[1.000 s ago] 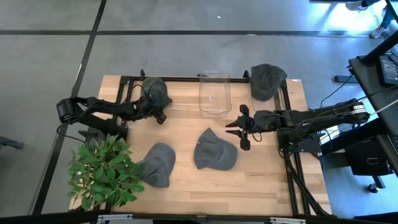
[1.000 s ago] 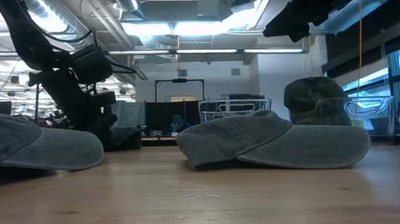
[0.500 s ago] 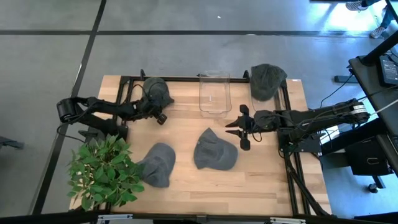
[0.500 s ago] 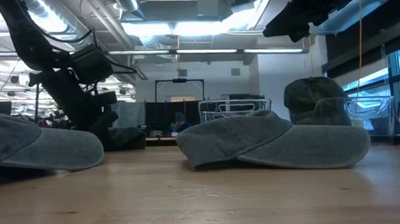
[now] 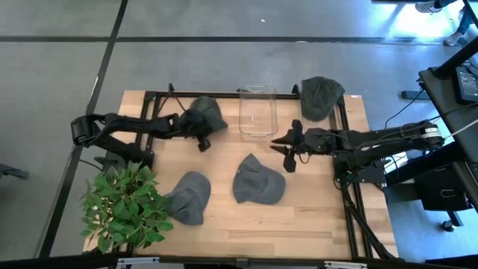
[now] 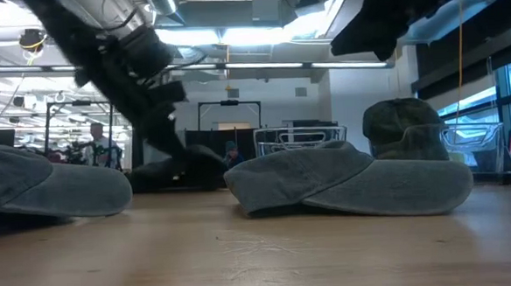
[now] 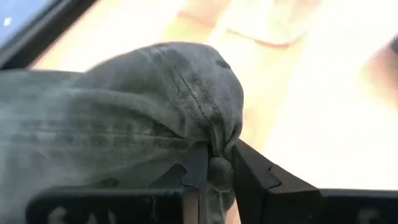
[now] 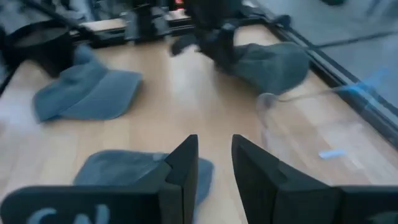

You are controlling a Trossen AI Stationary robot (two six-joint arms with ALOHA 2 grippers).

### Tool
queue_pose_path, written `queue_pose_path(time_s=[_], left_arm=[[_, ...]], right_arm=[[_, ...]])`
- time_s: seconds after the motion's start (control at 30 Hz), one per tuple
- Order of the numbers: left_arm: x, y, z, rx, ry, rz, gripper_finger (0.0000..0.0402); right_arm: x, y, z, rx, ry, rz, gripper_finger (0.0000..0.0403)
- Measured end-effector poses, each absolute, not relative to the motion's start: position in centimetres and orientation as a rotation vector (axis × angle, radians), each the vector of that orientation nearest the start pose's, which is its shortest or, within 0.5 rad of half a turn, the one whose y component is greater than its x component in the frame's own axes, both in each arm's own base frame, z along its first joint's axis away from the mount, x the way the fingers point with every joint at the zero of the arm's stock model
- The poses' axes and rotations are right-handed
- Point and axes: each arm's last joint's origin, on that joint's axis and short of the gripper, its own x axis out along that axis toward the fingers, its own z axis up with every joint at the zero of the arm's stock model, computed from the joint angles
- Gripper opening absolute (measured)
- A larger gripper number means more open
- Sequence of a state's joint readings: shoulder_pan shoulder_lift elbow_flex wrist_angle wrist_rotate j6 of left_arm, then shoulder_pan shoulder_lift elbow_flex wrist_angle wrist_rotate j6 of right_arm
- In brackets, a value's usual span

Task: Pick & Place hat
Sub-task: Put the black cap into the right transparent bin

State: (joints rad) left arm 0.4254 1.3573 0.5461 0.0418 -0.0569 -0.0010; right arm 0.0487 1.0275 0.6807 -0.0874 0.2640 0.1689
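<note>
Grey fabric is pinched between the fingers of the left pincer (image 7: 214,171), which is closed on the edge of a hat (image 5: 207,114); in the left wrist view the cloth is seen bunched right at the fingertips. From above, the held hat is found just beside the clear bin (image 5: 258,112), on the side facing the left arm, with a clear strip of bare table between them. The bin is therefore taken as the likely goal (a judgement from the task only), and it lies straight ahead of the left pincer, along the line of the outstretched arm. The hat's longer side is laid roughly along that same line.

On the far side of the bin, the right pincer (image 5: 287,147) is held above the bench (image 5: 321,217) with its fingers narrowly parted and nothing between them. Three more hats are seen: one (image 5: 258,181) near the right pincer, one (image 5: 190,196) by the plant (image 5: 123,205), one (image 5: 320,96) beyond the bin's corner.
</note>
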Motion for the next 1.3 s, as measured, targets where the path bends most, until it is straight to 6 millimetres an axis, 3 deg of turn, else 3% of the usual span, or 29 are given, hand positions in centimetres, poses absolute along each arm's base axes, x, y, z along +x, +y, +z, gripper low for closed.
queue_pose_path(time_s=[0.3,0.53,0.73,0.93,1.07,1.3], left_arm=[[25.6,9.8,22.2,0.172,0.857,0.406,0.0046],[26.7,8.8,27.5,0.43,0.938,0.464,0.0046],[27.7,6.9,31.2,0.673,0.915,0.375,0.0046],[28.6,4.1,33.0,0.964,0.856,0.178,0.0046],[29.0,1.9,33.2,1.222,0.783,-0.056,0.0046],[29.3,-1.6,33.0,1.535,0.482,-0.499,0.0053]], right_arm=[[22.1,-0.7,26.2,0.116,0.409,-0.288,0.0099],[22.1,-1.5,26.2,0.088,0.412,-0.32,0.0099],[22.1,-2.5,26.5,0.009,0.397,-0.361,0.0099],[22.2,-3.2,27.0,0.004,0.346,-0.385,0.0099],[22.3,-3.3,27.3,-0.018,0.311,-0.336,0.0099],[22.6,-3.0,28.0,0.004,0.242,-0.156,0.0116]])
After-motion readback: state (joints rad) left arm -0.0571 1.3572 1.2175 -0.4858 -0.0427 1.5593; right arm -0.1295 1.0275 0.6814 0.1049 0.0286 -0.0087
